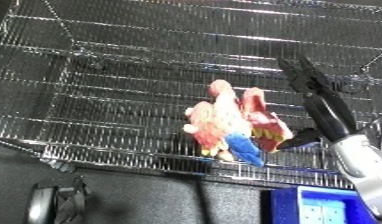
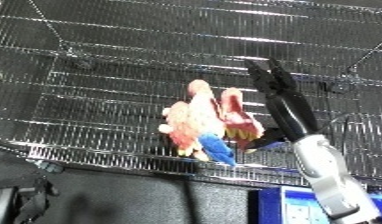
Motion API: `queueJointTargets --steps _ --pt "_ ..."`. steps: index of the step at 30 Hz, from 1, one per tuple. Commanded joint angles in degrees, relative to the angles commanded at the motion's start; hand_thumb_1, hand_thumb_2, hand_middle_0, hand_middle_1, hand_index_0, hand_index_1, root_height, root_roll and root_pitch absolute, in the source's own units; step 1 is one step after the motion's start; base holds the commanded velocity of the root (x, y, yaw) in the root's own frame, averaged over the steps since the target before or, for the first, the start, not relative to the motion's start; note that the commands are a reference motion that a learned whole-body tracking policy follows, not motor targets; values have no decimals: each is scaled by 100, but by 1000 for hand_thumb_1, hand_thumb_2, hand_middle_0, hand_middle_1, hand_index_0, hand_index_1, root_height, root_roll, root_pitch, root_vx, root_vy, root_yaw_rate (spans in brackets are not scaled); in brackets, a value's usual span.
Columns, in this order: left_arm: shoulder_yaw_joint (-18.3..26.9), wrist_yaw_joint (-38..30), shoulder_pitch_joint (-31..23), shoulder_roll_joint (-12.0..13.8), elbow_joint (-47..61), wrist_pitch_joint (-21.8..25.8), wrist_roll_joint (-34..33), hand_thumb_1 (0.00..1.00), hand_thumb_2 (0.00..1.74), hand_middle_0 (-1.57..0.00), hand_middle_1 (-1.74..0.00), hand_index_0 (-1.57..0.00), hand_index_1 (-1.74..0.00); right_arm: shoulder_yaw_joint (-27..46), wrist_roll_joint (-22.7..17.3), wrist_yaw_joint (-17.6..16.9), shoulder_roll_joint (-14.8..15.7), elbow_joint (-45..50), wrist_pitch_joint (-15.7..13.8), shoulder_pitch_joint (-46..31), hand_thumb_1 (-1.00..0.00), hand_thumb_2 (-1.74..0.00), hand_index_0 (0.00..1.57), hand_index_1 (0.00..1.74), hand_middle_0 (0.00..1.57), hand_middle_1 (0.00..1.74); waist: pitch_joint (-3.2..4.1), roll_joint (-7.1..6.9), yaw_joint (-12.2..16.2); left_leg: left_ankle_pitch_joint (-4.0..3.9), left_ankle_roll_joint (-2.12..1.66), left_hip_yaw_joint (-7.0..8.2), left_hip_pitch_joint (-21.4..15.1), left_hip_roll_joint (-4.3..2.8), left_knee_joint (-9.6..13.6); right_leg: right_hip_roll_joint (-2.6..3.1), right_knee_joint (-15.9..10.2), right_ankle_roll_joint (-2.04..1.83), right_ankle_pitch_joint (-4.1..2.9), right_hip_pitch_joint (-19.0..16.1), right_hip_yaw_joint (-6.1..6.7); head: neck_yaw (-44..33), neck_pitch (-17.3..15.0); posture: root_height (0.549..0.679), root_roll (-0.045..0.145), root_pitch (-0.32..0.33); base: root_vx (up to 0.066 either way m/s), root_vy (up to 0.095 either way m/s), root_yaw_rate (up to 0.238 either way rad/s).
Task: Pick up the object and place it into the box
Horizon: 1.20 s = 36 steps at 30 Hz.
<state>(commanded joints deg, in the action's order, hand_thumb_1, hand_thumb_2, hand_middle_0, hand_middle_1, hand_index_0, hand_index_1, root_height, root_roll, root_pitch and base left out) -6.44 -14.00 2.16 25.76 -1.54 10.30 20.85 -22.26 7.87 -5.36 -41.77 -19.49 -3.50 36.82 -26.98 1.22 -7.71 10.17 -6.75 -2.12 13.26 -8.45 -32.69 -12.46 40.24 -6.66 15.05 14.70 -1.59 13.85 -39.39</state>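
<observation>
Toy (image 1: 230,122), red, pink and blue, lies on the wire bin (image 1: 125,75) floor, with the right hand (image 1: 322,100) at its 3 o'clock, fingers (image 2: 263,75) straight and holding nothing.

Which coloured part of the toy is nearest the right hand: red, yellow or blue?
The red part, on the right of the toy, beside the open right hand; the yellow part lies at the red part's lower edge, the blue part below.

My wire bin (image 1: 99,90) runs off the top, left and right edges; a blue box (image 1: 325,205) is cut off at the bottom.
</observation>
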Motion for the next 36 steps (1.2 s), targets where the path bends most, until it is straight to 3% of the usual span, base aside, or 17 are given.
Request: queueJointTargets --steps 16,28,36 --pt "-354 -132 266 -23 -6 146 72 1000 1740 -1570 -1740 -1570 -1740 -902 -231 76 648 -1944 285 1099 0 0 0 0 0 0 -269 206 -310 -23 25 -157 413 118 -155 -18 85 -8 -61 341 -41 395 167 639 29 -76 9 8 58" --pt "-417 -187 365 3 34 177 62 1000 1740 -1570 -1740 -1570 -1740 -1251 -308 123 1069 -2944 126 1814 0 0 0 0 0 0 -282 285 -380 19 30 -186 603 138 -197 -29 102 -1 -61 524 -41 479 392 639 27 -44 15 10 2" --pt "-394 -230 392 -20 55 186 -20 1000 1740 -1570 -1740 -1570 -1740 -1312 -345 201 1322 -3153 129 1889 -400 -696 628 696 628 696 -282 290 -351 35 13 -167 613 113 -180 -27 88 5 -38 541 -35 331 402 639 27 -38 5 6 -18"
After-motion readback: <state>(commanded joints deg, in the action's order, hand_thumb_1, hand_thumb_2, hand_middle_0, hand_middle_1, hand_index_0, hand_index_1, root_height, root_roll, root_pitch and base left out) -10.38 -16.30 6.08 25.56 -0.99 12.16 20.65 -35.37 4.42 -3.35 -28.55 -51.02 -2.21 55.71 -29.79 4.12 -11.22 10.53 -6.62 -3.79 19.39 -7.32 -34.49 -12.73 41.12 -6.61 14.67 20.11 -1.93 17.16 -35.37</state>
